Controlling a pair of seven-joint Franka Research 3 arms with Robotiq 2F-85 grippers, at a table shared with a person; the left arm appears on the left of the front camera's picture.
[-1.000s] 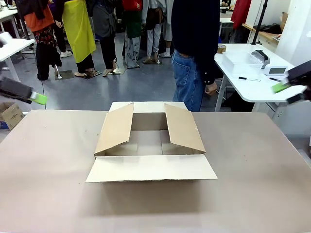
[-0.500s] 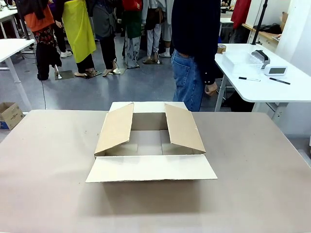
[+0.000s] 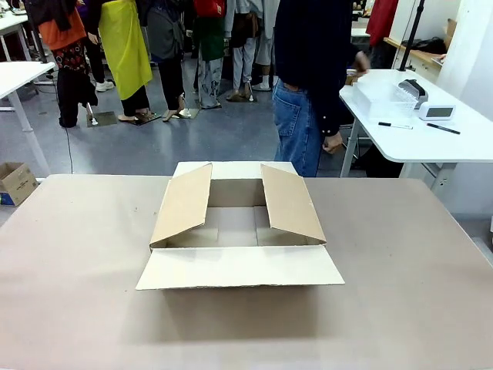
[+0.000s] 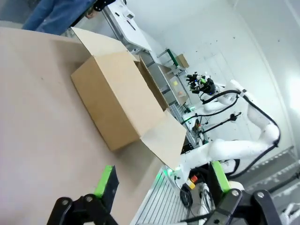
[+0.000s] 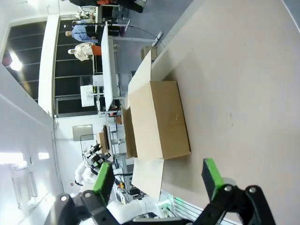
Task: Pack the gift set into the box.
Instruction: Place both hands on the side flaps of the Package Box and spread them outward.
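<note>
Left gripper (image 4: 162, 182) sits at the bottom edge of the left wrist view, jaws spread wide, nothing between the green pads (image 4: 105, 180). The finger bases are cut off by the frame edge. Right gripper (image 5: 157, 181) is at the bottom of the right wrist view, also spread wide and holding nothing, with its lower parts cropped too.

Both wrist views are rolled, so the table (image 4: 37, 117) runs at a slant. The box (image 4: 117, 103) is mid-frame in the left wrist view and centre-left in the right wrist view (image 5: 159, 119), well apart from either gripper.

In the front view the box (image 3: 239, 268) is at frame centre on the table (image 3: 408, 254). The near flap lies out flat, the far flap is folded back, and the two side flaps slant up and hide part of the inside. A strip of the box floor shows between them.

A person (image 3: 312, 77) stands behind the table at top centre, cropped by the top edge, one hand (image 3: 333, 142) hanging by the hip. White side table (image 3: 408, 139) is at upper right; the items on it include a clear plastic container, a small white device with a display and two pens. Small printed carton (image 3: 15, 183) sits on the floor at the left edge, partly cut off.
</note>
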